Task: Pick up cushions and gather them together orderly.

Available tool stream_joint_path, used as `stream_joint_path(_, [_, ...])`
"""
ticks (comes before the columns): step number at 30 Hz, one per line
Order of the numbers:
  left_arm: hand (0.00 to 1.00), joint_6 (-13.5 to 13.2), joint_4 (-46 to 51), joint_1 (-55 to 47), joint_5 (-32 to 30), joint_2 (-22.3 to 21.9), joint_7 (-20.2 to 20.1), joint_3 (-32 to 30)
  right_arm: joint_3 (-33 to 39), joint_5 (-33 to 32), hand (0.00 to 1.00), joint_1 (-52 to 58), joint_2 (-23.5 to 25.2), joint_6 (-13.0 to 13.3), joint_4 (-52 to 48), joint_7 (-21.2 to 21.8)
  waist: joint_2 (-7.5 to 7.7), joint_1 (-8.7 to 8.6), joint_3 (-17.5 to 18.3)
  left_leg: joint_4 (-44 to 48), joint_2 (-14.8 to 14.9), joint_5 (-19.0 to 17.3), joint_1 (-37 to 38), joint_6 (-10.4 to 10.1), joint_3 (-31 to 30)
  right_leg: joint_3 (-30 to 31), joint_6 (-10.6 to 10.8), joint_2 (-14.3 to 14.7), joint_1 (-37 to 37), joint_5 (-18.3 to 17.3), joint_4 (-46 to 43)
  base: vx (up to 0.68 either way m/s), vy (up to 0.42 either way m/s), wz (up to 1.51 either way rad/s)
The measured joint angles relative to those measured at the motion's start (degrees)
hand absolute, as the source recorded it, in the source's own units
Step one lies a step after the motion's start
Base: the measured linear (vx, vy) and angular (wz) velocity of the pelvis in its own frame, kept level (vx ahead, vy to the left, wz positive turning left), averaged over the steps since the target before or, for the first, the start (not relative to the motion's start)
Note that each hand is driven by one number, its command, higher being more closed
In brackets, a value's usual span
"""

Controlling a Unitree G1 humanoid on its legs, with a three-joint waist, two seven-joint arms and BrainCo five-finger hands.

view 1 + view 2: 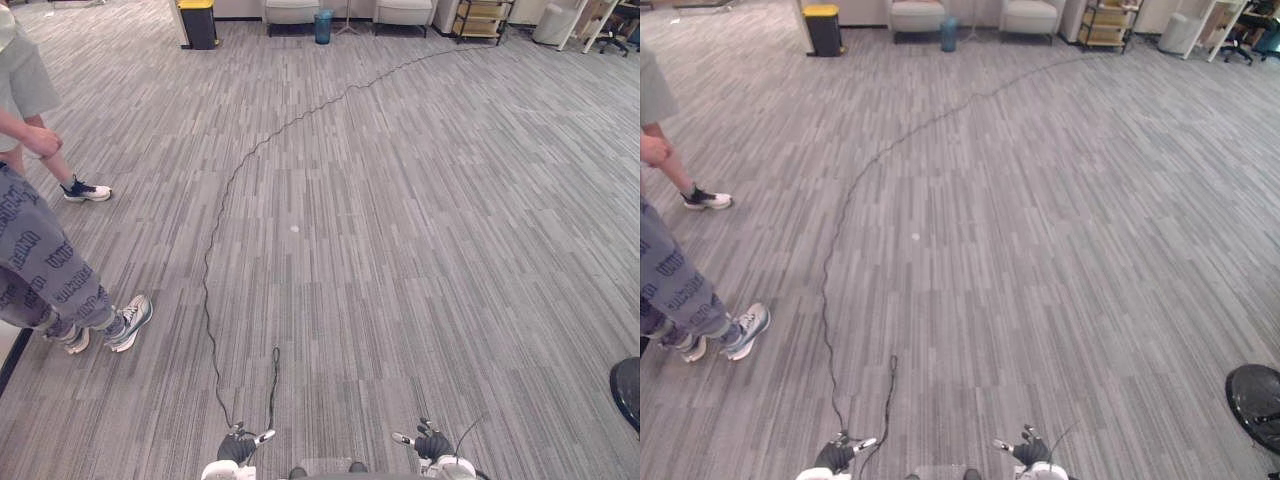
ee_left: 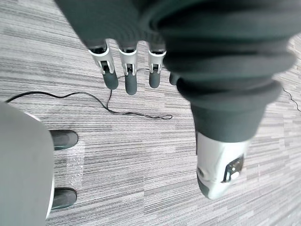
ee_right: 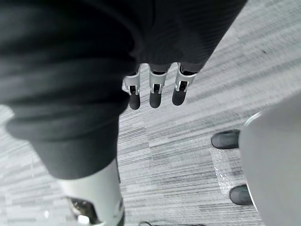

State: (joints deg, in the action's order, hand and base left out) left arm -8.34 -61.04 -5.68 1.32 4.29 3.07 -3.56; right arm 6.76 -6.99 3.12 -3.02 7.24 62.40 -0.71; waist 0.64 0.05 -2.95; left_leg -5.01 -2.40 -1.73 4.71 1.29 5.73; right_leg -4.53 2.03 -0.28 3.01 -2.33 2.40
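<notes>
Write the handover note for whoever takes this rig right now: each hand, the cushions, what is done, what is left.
Left hand: open, fingers straight, holding nothing, hanging low over the carpet.
Right hand: open, holding nothing, low at the robot's right side.
Cushions: cannot tell from here where they are. Ahead is carpet, with light chairs at the far wall and two people standing at the left.
Done: nothing gathered yet, judging by the hands.
Left: find the cushions, pick them up and set them together in order, probably steering clear of the people.
</notes>
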Motion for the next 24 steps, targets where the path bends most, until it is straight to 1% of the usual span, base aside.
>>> stream_joint_path(2, [0.00, 0.02, -0.32, 0.25, -0.01, 0.00, -0.01, 0.01, 0.01, -0.02, 0.00, 0.24, 0.01, 0.00, 0.01, -0.03, 0.12, 0.03, 0.03, -0.84, -0.01, 0.48, 0.40, 0.00, -0.19, -0.23, 0.03, -0.01, 0.01, -0.07, -0.13, -0.03, -0.002, 0.11])
stream_joint_path(10, [0.00, 0.20, -0.43, 0.37, -0.04, 0.03, -0.02, 0.09, 0.07, -0.36, 0.00, 0.27, 0.27, 0.00, 0.11, -0.32, 0.63, 0.12, 0.04, -0.85, -0.30, 0.50, 0.23, 0.05, -0.59, -0.85, 0.05, -0.29, 0.14, -0.06, 0.32, 0.00, 0.000, 0.02])
stream_joint_path(19, [0.00, 0.27, -0.44, 0.40, -0.05, 0.10, -0.02, 0.17, 0.50, -0.39, 0.00, 0.28, 0.46, -0.03, 0.21, -0.34, 0.78, 0.11, 0.01, -0.85, -0.29, 0.43, 0.38, -0.06, -1.02, -1.30, 0.05, -0.26, 0.89, -0.04, 1.16, 0.01, -0.006, 0.03])
stream_joint_path(21, [0.00, 0.28, -0.44, 0.40, -0.05, 0.39, -0.02, 0.17, 1.60, -0.39, 0.00, 0.28, 0.70, -0.07, 0.22, -0.34, 0.79, 0.12, 0.00, -0.85, -0.28, 0.43, 0.39, -0.06, -1.02, -1.30, 0.05, -0.26, 0.90, -0.03, 1.16, 0.00, 0.000, 0.00])
stream_joint_path(24, [0.00, 0.32, -0.44, 0.50, 0.04, 0.45, -0.04, 0.18, 1.91, -0.37, 0.00, 0.27, 0.70, -0.65, 0.22, -0.32, 0.86, 0.10, -0.22, -0.83, -0.26, 0.43, 0.36, -0.06, -1.07, -1.39, 0.04, -0.27, 0.77, -0.07, 0.83, 0.00, 0.000, 0.00])
